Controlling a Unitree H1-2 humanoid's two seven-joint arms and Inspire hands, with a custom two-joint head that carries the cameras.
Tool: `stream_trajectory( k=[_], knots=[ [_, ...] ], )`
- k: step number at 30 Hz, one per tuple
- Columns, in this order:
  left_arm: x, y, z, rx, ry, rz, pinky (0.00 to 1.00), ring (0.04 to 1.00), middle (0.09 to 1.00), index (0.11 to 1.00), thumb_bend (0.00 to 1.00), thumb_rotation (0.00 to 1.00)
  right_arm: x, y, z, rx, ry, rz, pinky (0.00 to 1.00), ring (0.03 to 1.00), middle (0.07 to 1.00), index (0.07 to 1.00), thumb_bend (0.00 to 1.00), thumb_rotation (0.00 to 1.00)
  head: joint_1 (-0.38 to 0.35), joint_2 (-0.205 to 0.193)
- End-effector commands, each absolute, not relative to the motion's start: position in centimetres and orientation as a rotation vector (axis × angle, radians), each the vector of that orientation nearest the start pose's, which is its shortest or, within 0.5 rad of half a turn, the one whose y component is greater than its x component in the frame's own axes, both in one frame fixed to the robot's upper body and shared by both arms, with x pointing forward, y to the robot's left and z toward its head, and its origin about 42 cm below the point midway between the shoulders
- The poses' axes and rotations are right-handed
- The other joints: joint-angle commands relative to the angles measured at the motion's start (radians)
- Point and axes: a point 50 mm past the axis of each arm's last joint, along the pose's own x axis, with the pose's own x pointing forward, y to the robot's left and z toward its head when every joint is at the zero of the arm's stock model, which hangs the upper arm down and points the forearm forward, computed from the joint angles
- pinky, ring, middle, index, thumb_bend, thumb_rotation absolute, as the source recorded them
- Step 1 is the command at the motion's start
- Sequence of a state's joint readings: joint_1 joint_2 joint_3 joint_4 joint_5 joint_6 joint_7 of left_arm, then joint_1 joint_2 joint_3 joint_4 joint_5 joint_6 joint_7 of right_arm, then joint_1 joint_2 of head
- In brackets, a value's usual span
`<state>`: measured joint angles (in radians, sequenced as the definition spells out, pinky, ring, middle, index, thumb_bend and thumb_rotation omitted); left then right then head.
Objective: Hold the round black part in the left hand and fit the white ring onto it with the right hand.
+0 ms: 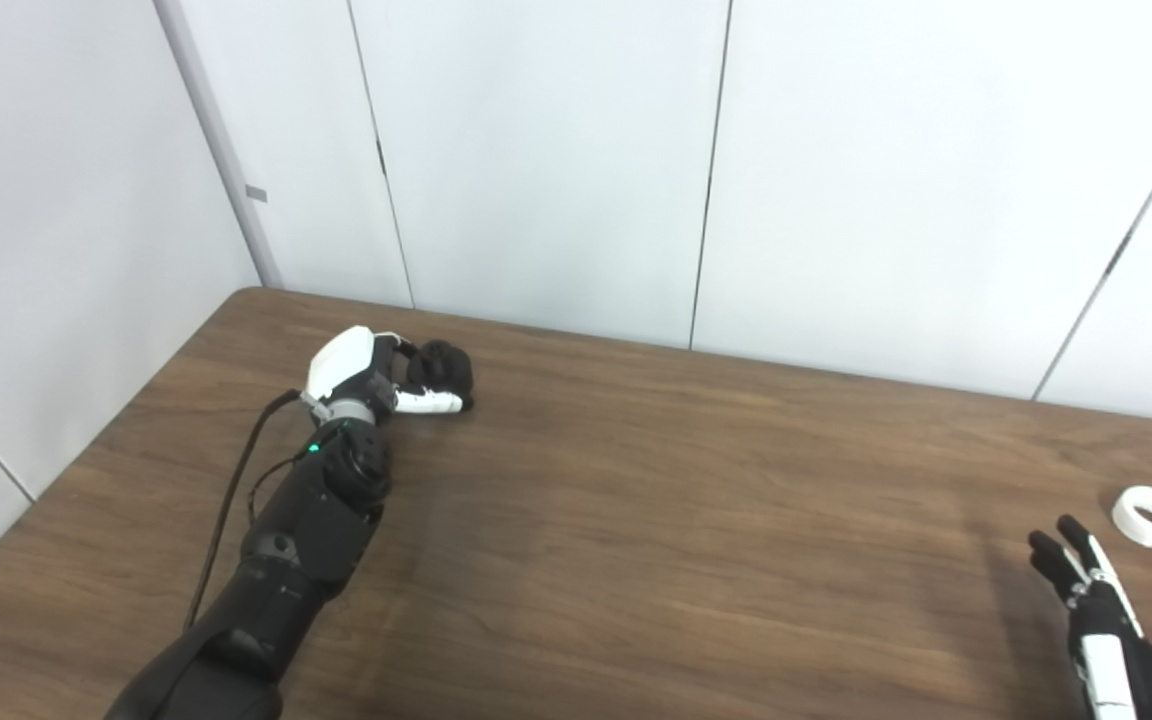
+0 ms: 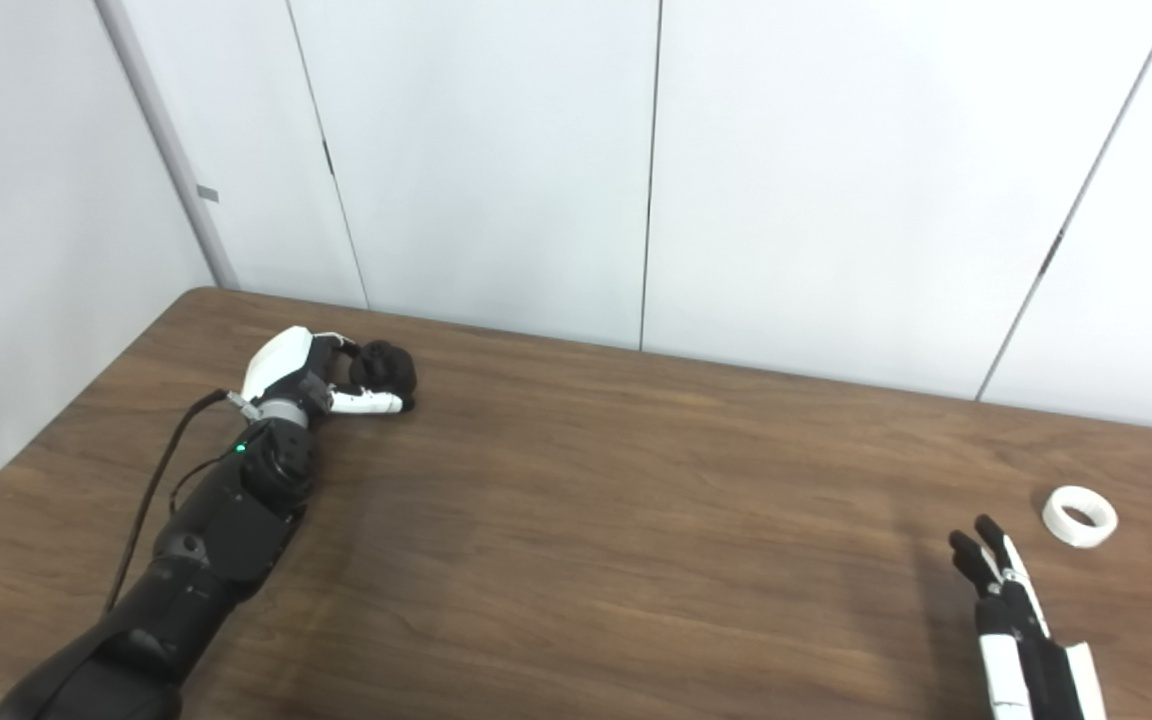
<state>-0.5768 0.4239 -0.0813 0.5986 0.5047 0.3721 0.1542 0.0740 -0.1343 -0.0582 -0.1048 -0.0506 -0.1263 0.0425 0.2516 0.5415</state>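
Left eye view. Left hand (image 1: 366,380) far out at the table's (image 1: 636,520) back left, fingers curled round the black part (image 1: 441,368); part apparently resting on or just above the surface, lift not confirmable. White ring (image 1: 1150,516) lying flat at the right edge, hole facing up, untouched. Right hand (image 1: 1096,600) low at the bottom right, fingers straight and close together, holding nothing, tips aimed up and away towards the ring.

Right eye view. Same layout. Ring (image 2: 1079,516) just beyond and slightly to the right of the right hand's fingertips (image 2: 981,550), near but clearly apart. Right hand (image 2: 1016,620) by far the nearer of the two; left hand (image 2: 311,385) and black part (image 2: 384,370) well apart from the ring, across the table. Judgement: short forward reach, biased right, needed next; fingers to spread before pinching the ring's rim.
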Motion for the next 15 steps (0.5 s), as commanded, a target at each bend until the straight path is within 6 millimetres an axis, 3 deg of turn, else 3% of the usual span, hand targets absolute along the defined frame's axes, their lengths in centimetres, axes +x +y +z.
stream_trajectory(
  k=[1,5,6,8,15],
  knots=[
    [46.85,37.16,19.93,0.975,0.187,0.383,1.0,0.974,0.907,0.701,0.92,0.32,24.58,-26.64,10.12,-0.16,-0.1,-0.018,0.98,0.921,0.908,0.948,0.6,1.0,0.0,0.001],
    [46.74,37.31,19.78,0.955,0.135,0.391,1.0,0.941,0.868,0.589,0.83,0.19,24.6,-26.56,10.17,-0.154,-0.101,-0.021,1.0,0.921,0.905,0.944,0.6,1.0,0.0,0.001],
    [46.67,37.31,19.75,0.941,0.123,0.396,1.0,0.934,0.852,0.539,0.68,0.13,24.61,-26.56,10.16,-0.158,-0.105,-0.019,0.99,0.919,0.906,0.946,0.59,1.0,0.0,0.001],
    [46.55,37.33,19.72,0.922,0.101,0.403,1.0,0.915,0.811,0.495,0.56,0.07,24.6,-26.6,10.12,-0.168,-0.105,-0.018,0.99,0.918,0.907,0.947,0.59,1.0,0.0,0.001],
    [46.35,37.4,19.54,0.905,0.086,0.412,1.0,0.906,0.772,0.483,0.52,0.05,24.55,-26.56,10.21,-0.16,-0.106,-0.021,0.99,0.912,0.897,0.943,0.58,1.0,0.002,0.003]
  ],
)
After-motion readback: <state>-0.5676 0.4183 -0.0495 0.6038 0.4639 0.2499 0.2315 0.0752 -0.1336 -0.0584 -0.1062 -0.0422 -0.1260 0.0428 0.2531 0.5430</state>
